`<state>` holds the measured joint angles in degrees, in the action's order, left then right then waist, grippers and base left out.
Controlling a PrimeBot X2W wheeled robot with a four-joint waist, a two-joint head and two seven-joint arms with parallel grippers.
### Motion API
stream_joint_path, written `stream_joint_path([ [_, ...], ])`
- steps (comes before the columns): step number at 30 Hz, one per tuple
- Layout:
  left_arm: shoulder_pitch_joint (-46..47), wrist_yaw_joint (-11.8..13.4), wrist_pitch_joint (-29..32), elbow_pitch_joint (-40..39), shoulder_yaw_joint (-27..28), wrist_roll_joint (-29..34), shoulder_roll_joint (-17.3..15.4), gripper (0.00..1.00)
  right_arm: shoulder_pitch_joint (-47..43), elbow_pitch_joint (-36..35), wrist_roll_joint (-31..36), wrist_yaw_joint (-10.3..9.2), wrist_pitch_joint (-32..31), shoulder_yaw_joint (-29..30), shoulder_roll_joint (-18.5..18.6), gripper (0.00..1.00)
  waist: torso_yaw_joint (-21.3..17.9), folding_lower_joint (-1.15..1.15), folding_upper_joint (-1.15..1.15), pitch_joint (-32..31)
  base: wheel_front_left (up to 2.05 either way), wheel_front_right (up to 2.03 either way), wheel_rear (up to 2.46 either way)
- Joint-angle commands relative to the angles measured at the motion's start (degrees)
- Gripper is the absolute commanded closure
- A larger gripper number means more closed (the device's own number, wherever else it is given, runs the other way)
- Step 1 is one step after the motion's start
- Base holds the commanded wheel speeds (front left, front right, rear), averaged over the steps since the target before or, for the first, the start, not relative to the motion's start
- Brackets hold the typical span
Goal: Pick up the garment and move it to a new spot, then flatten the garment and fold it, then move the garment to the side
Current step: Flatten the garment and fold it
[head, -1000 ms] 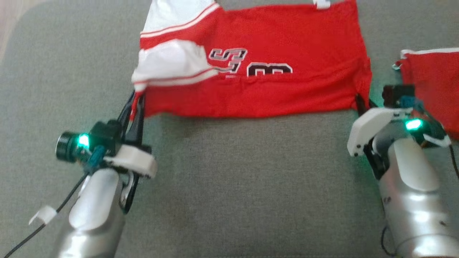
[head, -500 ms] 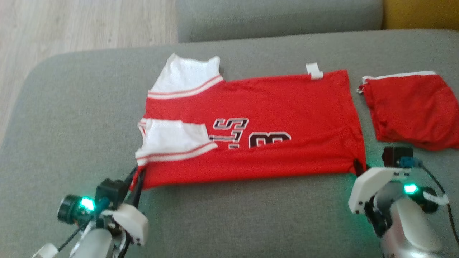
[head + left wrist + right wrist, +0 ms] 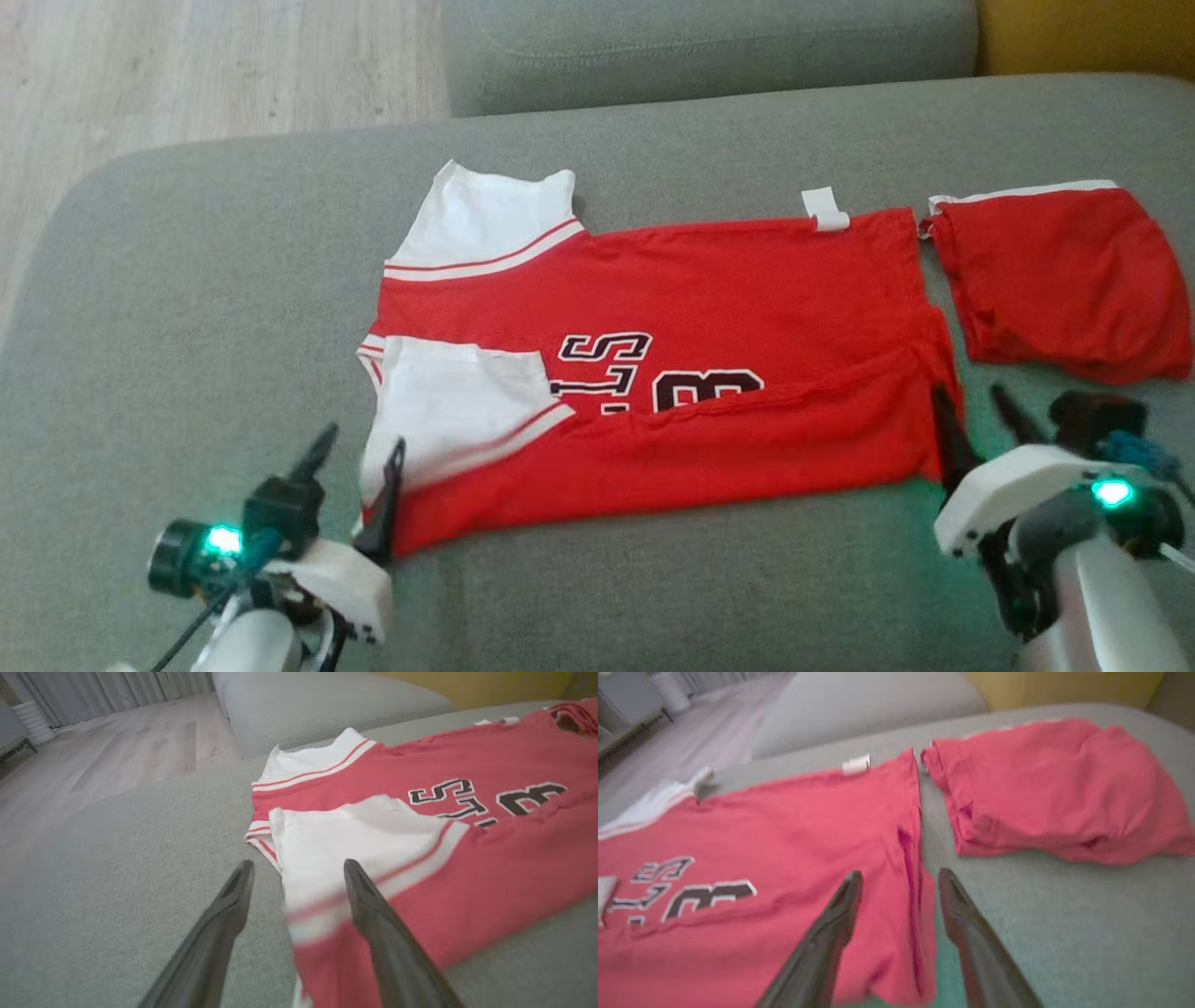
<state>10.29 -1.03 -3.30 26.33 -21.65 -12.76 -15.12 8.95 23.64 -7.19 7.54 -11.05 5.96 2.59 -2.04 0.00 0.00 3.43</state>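
On the grey sofa (image 3: 187, 327) the red jersey (image 3: 709, 299) lies folded — both jaws parted, gripping nothing.

Silver forearms (image 3: 1092, 597), white wrist housings (image 3: 990, 485), green lights (image 3: 1111, 492), black lens (image 3: 173, 558); left hand (image 3: 364, 442), right hand (image 3: 968, 392): dark tapered fingers (image 3: 373, 924).

Home: grey sofa (image 3: 653, 597), wooden floor (image 3: 187, 65)

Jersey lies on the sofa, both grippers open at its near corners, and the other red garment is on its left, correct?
No: the head view shows the other red garment to the right of the jersey; the rest holds.
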Motion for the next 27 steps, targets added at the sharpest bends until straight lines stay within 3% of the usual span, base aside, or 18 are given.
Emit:
stream_joint_path([
  [1,3.09,1.14,-1.8,-2.77,3.35,-0.68,-0.7,0.0,2.49,-3.75,-1.17,-0.05,3.22,-1.44,0.29,0.0,0.03,0.0,0.0,0.76,0.0,0.0,0.0],
  [5,4.83,4.14,-7.83,-5.5,6.0,-1.81,1.34,0.0,3.17,-6.9,-3.15,-0.05,11.8,-3.81,0.29,0.0,0.05,0.0,0.0,1.92,0.0,0.0,0.0],
  [8,6.28,4.45,-10.8,-8.14,7.66,-2.79,2.78,0.0,3.19,-7.28,-4.96,-0.05,17.26,-5.24,0.29,0.0,-0.06,0.0,0.0,2.93,0.0,0.0,0.0],
  [12,8.43,3.09,-11.6,-10.85,8.19,-1.98,2.79,0.0,3.75,-6.35,-5.76,-0.05,21.42,-6.49,0.29,0.0,-0.49,0.0,0.0,4.84,0.0,0.0,0.0],
  [18,15.98,-0.71,-11.64,-9.98,7.84,-0.24,-0.26,0.0,6.3,-5.76,-6.35,-0.05,23.81,-8.31,0.29,0.0,-2.4,0.0,0.0,9.77,0.0,0.0,0.0],
  [22,26.52,-5.04,-5.51,-3.68,5.16,0.19,-4.78,0.0,8.6,-5.96,-7.14,-0.05,24.82,-8.94,0.29,0.0,-4.5,0.0,0.0,15.01,0.0,0.0,0.0],
  [27,36.1,-6.36,3.44,5.01,0.78,-2.49,-8.92,0.0,10.67,-6.0,-7.93,-0.05,25.43,-10.9,0.29,0.0,-7.28,0.0,0.0,19.52,0.0,0.0,0.0],
])
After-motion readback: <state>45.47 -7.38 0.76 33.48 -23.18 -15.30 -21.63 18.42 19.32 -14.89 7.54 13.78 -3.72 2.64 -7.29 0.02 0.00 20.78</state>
